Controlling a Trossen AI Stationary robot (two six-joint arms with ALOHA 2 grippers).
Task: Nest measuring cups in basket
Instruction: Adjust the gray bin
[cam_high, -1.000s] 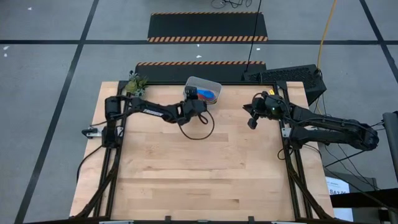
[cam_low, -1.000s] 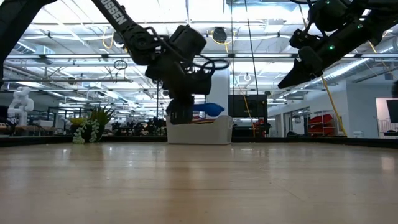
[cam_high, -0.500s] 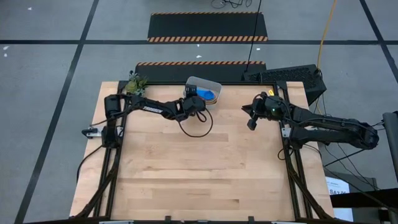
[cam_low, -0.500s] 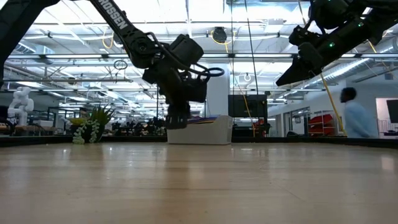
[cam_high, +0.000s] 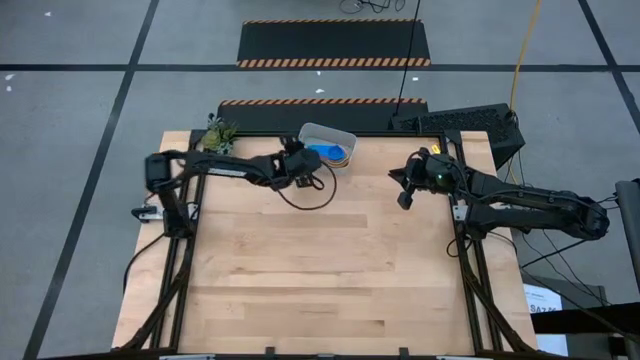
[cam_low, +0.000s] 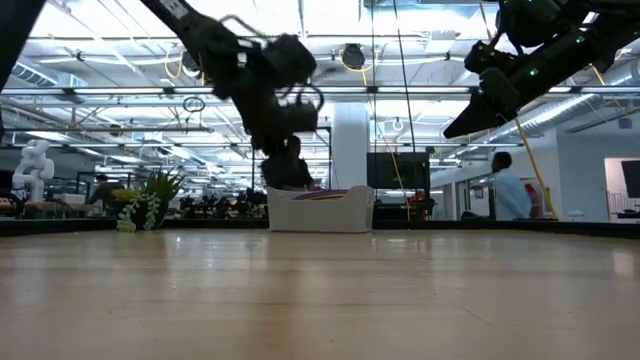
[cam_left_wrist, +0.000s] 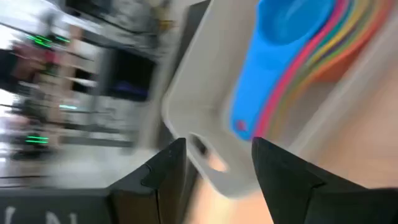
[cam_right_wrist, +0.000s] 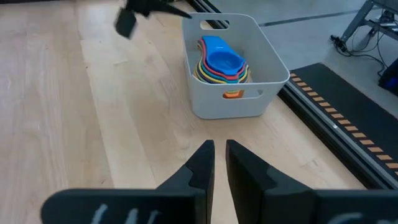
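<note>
The pale basket (cam_high: 340, 133) stands at the table's far edge, near the middle. The measuring cups (cam_right_wrist: 221, 62) lie nested inside it, the blue one (cam_left_wrist: 280, 37) on top with its handle lying over the other handles. My left gripper (cam_left_wrist: 219, 142) hovers open just off the basket's left end, above the table, with nothing between its fingers. In the right wrist view it (cam_right_wrist: 127, 22) shows left of the basket. My right gripper (cam_high: 403, 198) hangs shut in the air to the basket's right, well apart from it.
A small green plant (cam_high: 217, 135) stands at the far left corner, left of the basket. A dark keyboard-like device (cam_high: 460, 122) sits off the far right corner. Bare wood (cam_high: 330, 270) fills the middle and near side. A person (cam_low: 510, 200) walks in the room behind.
A second ago my left gripper held the blue cup above the basket. It has let go of it, and the cup now lies on top of the stack. The gripper has since rolled and drawn back toward the table's left edge.
</note>
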